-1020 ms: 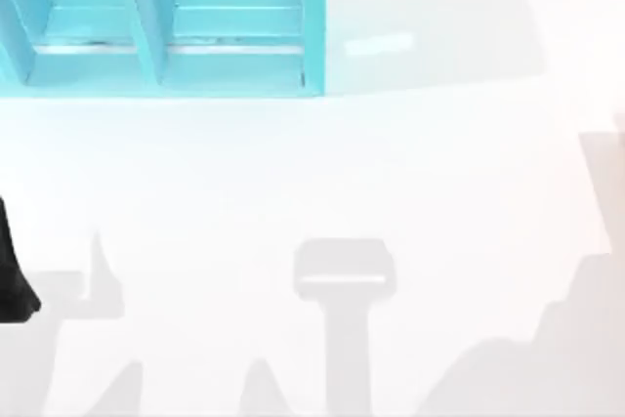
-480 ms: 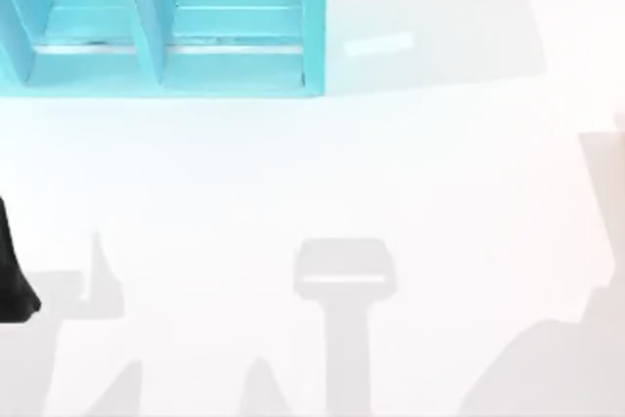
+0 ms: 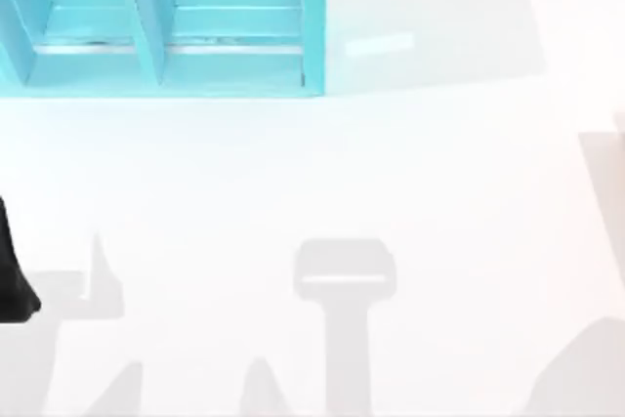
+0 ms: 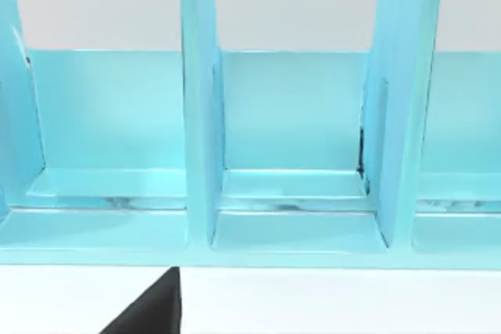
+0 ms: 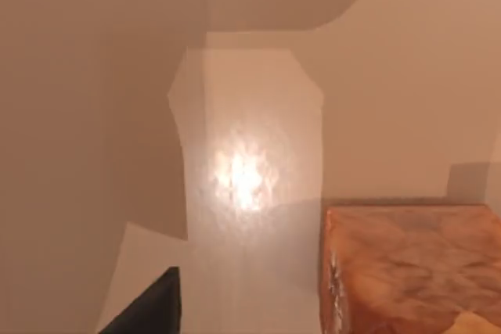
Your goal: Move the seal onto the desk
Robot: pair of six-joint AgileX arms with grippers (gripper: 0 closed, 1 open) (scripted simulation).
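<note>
The seal [image 5: 407,267] appears in the right wrist view as an amber-orange marbled block, close to the camera, with its bottom cut off by the frame edge. A dark part of my right gripper [image 5: 147,309] lies well to one side of it, apart from it. Around the block spreads a glossy flat surface [image 5: 243,177]; I cannot tell whether the block rests on it. The white desk [image 3: 410,173] spans the top view. My left arm [image 3: 12,275] is parked at the desk's left edge, and a dark part of its gripper [image 4: 149,312] faces the shelf.
A turquoise shelf unit [image 3: 161,26] with upright dividers stands at the desk's back left, its compartments [image 4: 290,138] bare in the left wrist view. Grey shadows lie across the desk's front, one in the lower right corner [image 3: 586,378].
The large shadow at the top view's lower right has shrunk steadily toward the right corner. The left arm and the shelf have not moved.
</note>
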